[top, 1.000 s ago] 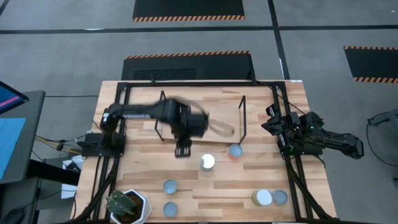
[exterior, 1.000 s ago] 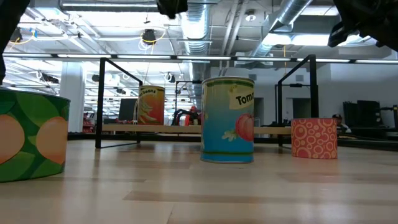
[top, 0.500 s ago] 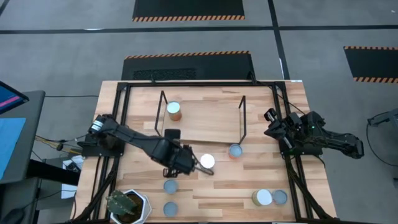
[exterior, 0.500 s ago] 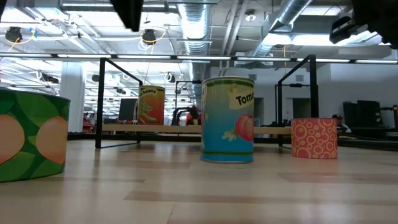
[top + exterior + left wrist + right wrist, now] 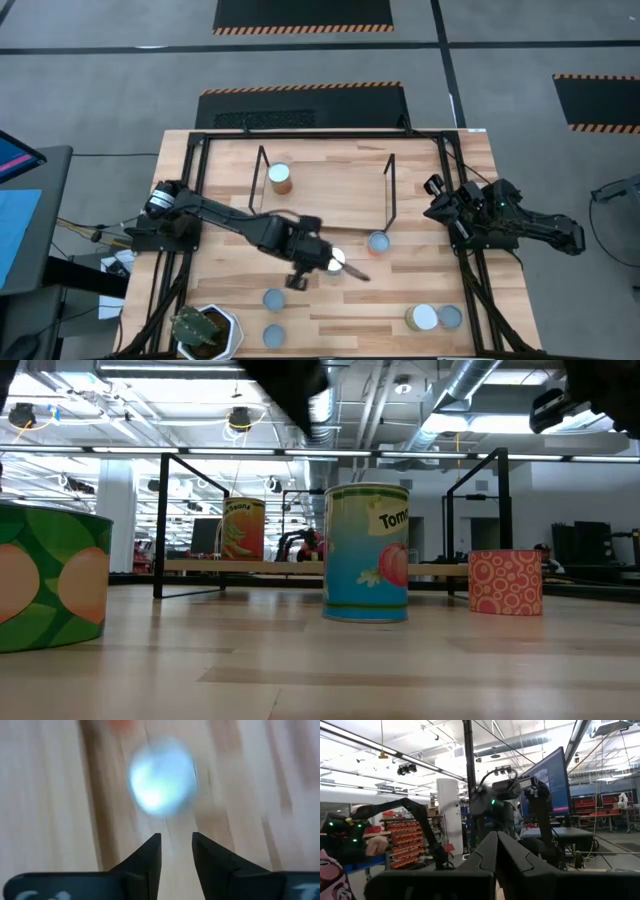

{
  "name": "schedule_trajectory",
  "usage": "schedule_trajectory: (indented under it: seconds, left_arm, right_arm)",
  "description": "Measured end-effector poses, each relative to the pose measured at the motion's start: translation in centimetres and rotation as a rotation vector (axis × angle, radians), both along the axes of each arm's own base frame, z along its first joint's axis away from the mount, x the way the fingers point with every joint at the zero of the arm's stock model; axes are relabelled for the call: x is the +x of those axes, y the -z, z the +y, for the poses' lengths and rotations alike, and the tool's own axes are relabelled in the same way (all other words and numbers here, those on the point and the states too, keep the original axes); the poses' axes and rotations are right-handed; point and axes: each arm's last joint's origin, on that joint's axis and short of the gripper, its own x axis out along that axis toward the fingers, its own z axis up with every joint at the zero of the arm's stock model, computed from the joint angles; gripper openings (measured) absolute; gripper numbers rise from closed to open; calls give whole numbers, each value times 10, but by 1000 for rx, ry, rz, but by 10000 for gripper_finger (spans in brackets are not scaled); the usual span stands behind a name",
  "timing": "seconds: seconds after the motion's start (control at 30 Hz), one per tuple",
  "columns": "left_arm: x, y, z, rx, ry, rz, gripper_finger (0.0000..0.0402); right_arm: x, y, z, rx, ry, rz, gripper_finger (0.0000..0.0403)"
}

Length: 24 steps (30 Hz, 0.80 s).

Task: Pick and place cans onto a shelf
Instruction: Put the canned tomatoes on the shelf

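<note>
My left gripper (image 5: 338, 265) hangs open over a tall tomato can with a white top (image 5: 335, 257), touching nothing. In the left wrist view the fingers (image 5: 176, 837) stand a little apart, with the can's blurred top (image 5: 160, 780) beyond them. The same can stands upright on the table in the low view (image 5: 367, 550). A yellow can (image 5: 281, 177) stands on the shelf (image 5: 330, 190), also seen in the low view (image 5: 242, 530). My right gripper (image 5: 437, 203) waits shut at the table's right edge, clear of everything (image 5: 496, 840).
An orange dotted can (image 5: 378, 242) stands just right of the tomato can. Two cans (image 5: 272, 298) (image 5: 273, 335) stand near the front left, beside a potted plant (image 5: 205, 330). Two more cans (image 5: 423, 318) (image 5: 449, 317) stand at the front right. Black wire frames (image 5: 390, 190) close the shelf's ends.
My left gripper has swung from over the shelf toward the table's near edge, then toward the right, and now hangs over the white-topped tomato can. The yellow can stays upright on the shelf.
</note>
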Motion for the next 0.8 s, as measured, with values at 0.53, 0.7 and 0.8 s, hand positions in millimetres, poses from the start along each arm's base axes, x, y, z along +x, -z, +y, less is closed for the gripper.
schedule_trajectory:
  seconds: [0.53, 0.7, 0.8]
  left_arm:
    - [39, 34, 50, -152, -135, -7, 99]
    - [43, 48, 49, -176, -127, 34, 99]
    - [46, 53, 48, -178, -128, 38, 99]
  right_arm:
    - [0, 0, 0, -1, 1, 2, 33]
    - [0, 0, 0, -1, 1, 1, 33]
    - [0, 0, 0, -1, 1, 2, 33]
